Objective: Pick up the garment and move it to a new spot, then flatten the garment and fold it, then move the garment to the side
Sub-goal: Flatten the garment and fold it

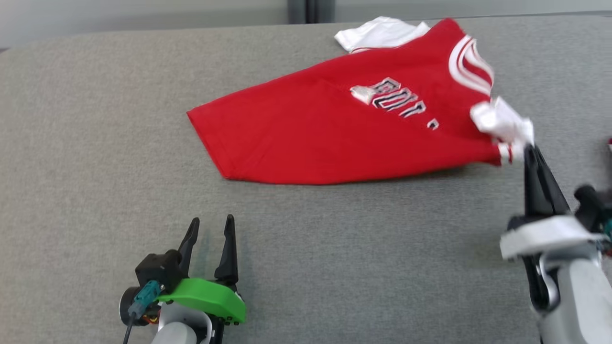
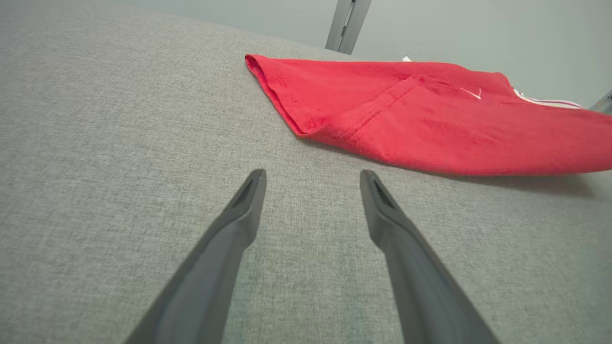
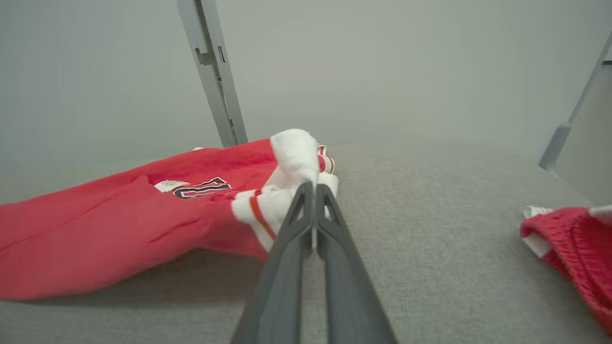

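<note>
Right claw (image 1: pixel 530 149) sits at 3 o'clock in the head view, its two fingers pressed tight together, and it has the jersey (image 1: pixel 334 129) pinched by a white sleeve (image 1: pixel 502 122). From the right wrist, the claw (image 3: pixel 311 187) tips bite into that bunched sleeve (image 3: pixel 291 157), red-striped cuff just at 9 o'clock of the tips. The jersey (image 3: pixel 95 239) trails off toward 9 o'clock, its near edge raised off the tabletop (image 3: pixel 430 215) with shadow under it. Lettering faces up on the chest.

In the head view the red jersey spreads from centre out to 2 o'clock on the grey tabletop (image 1: pixel 95 143), hem corner pointing to 9 o'clock, collar at 1 o'clock. More white cloth (image 1: pixel 377 33) pokes out at its 12 o'clock edge.

Left claw (image 1: pixel 213 220) waits at 7 o'clock, fingers spread wide, gripping nothing. Its wrist view has the claw (image 2: pixel 311 173) low over bare tabletop, the jersey (image 2: pixel 430 119) hem near, at 1 o'clock, not touched.

At 4 o'clock in the right wrist view, a separate red cloth (image 3: pixel 573 248) lies well apart.
</note>
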